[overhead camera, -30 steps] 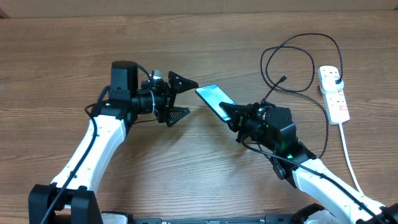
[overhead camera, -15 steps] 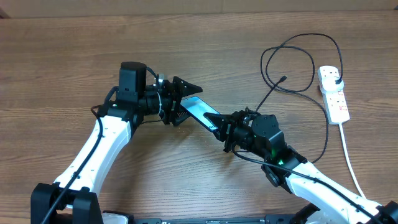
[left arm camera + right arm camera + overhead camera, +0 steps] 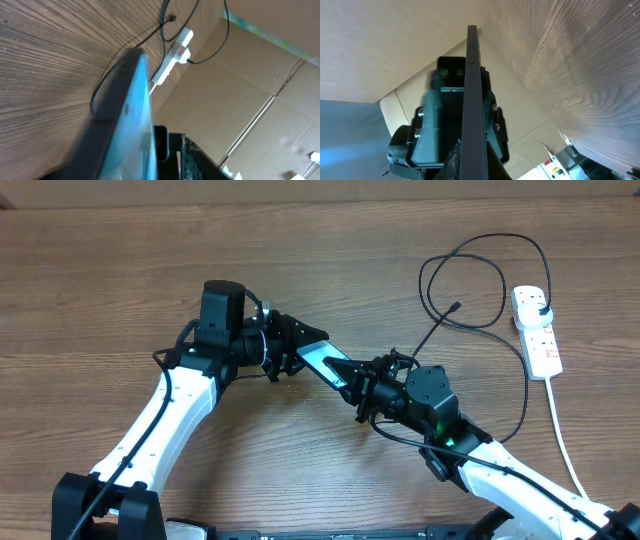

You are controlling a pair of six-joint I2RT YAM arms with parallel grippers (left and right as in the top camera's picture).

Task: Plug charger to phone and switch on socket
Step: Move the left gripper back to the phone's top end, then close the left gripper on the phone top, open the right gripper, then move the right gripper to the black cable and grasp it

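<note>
Phone: a slim rectangular phone (image 3: 320, 362) with a light blue-teal screen is seen at the middle of the overhead frame, between the two grippers.
Long axis: it runs from upper left to lower right, with the screen turned upward; in the right wrist view the phone is seen edge-on.
Right gripper (image 3: 352, 380): its jaws are clamped on the lower-right end of the phone.
Left gripper (image 3: 305, 352): its fingers are set on either side of the upper-left end; whether they press on it cannot be told.
Charger (image 3: 455, 308): the thin black cable is looped at the upper right, well apart from the phone, its small connector tip pointing up and right.
Socket (image 3: 537, 335): the white elongated power strip lies at the right edge, with the charger's white plug (image 3: 540, 308) seated near its upper end.
In the way: the right gripper's black body lies between the phone and the cable.
Surface: a brown wood-grain table (image 3: 100, 260).
</note>
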